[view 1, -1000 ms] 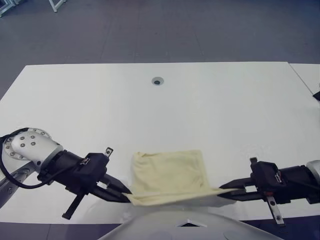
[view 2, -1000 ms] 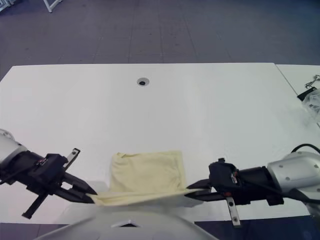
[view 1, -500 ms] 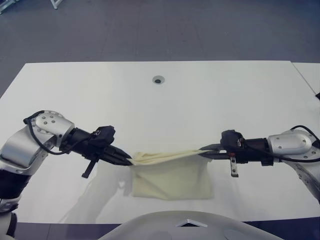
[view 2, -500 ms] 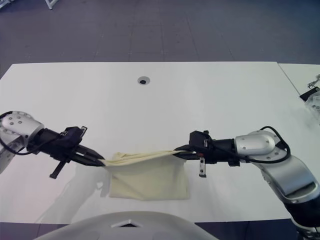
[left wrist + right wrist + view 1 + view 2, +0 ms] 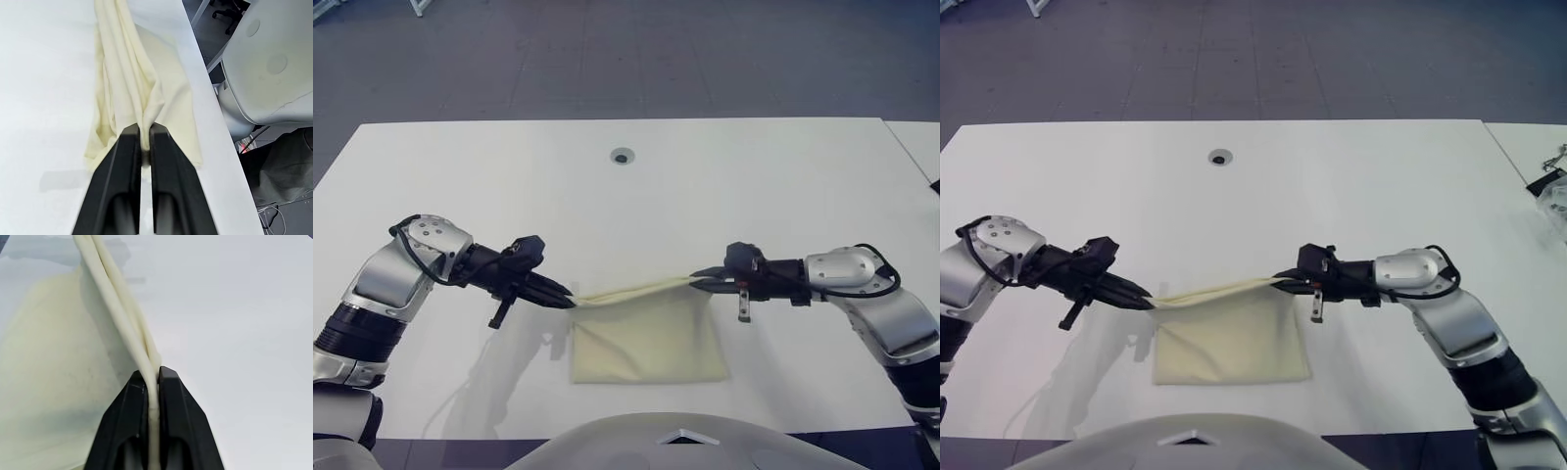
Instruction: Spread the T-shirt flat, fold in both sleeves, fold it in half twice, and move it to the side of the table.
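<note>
T-shirt (image 5: 651,338) corners are clamped at both ends. The left gripper (image 5: 566,301) has its two black fingers pressed together on the cloth's left corner, and the right gripper (image 5: 698,281) pinches the right corner the same way. Between them the held edge is drawn into a taut, bunched cord running left to right, a little higher at its right end. From that cord the soft, pale yellow fabric drops toward the robot and lies as a smooth, roughly square folded panel on the matte white table (image 5: 783,176), near the middle of its front edge. Well behind it, a small round grommet (image 5: 623,157) sits in the tabletop.
</note>
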